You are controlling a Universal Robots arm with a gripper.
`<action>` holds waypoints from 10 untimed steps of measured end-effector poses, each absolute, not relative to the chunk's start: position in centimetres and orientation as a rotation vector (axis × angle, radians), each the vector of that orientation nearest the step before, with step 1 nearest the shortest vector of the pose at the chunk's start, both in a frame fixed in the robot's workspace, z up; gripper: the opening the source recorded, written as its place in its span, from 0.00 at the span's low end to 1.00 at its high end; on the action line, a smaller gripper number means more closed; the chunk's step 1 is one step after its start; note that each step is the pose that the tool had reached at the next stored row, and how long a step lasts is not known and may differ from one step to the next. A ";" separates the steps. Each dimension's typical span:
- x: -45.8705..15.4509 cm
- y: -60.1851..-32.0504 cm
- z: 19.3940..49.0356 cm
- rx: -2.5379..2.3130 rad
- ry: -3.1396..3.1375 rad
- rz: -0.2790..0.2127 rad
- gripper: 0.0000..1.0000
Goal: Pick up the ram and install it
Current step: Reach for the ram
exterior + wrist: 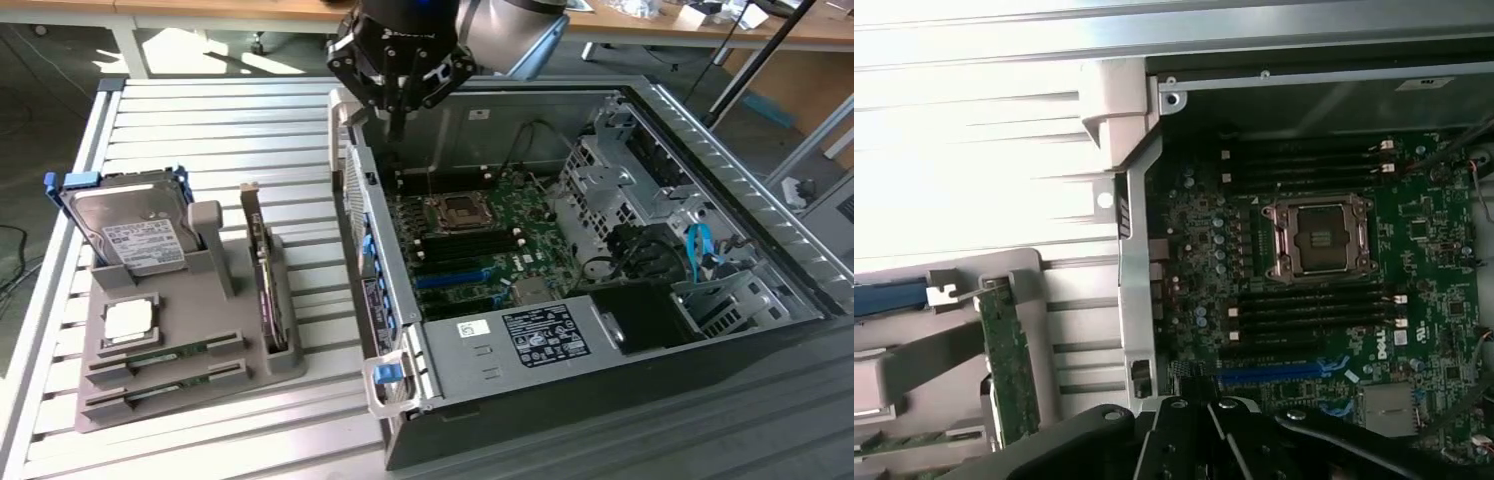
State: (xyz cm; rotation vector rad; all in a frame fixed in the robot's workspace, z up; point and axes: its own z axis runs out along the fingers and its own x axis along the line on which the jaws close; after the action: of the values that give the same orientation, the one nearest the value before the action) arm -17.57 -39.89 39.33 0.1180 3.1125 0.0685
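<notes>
Black jaws closed, empty, above case rim

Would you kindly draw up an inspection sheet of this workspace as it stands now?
Surface: slatted table carrying a grey holder and an open computer case.
Job's things: the ram and its twin lie in the holder's front slots; the memory slots on the motherboard appear unfilled.
Clutter: hard drive, expansion card and processor chip, all in the holder.
Gripper: the gripper hangs over the case's edge nearest the holder, apart from both ram sticks.
Cables: blue cables and black cables inside the case.
Surroundings: wooden desks behind the table.
</notes>
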 end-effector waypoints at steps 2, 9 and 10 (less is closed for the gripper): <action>-18.2 -39.9 39.3 0.118 3.113 0.068 0.11; -20.4 -39.9 39.3 0.118 3.113 0.069 0.11; -20.6 -39.9 39.3 0.118 3.112 0.069 0.11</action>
State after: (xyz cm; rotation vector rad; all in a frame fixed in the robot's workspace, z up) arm -20.59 -39.89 39.33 0.1181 3.1125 0.0688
